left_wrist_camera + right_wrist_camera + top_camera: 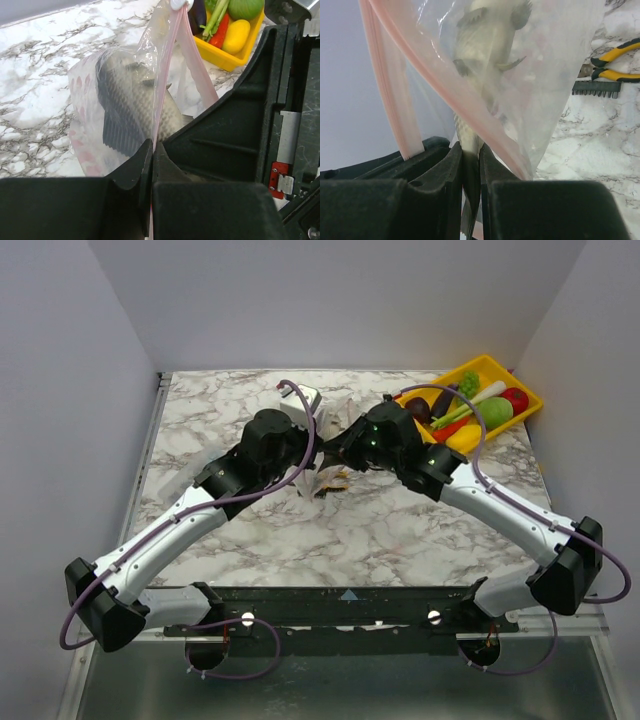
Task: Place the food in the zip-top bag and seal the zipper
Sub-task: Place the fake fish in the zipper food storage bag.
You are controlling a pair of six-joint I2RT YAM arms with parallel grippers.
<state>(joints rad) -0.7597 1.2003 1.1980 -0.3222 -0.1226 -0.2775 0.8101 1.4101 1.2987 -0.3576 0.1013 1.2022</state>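
The bag [90, 100] is held between the two hands over the middle of the table [400, 530]; whether its bottom rests there cannot be told. The left hand [152, 147] is clenched on the zipper [167, 75], whose pink strip runs straight away from its fingers toward the yellow tray [225, 57]. A toy fish [130, 100] is seen inside the bag, just beside that strip. The right hand [470, 150] is closed on the fish's tail end, the fish's long axis carried straight out from between its fingers, head farthest off. The two zipper strips are parted to either side of this hand, so the mouth is judged open around it. Release and withdrawal along that axis are judged necessary before sealing. The other food [495, 412] in the tray lies nearer the right arm.
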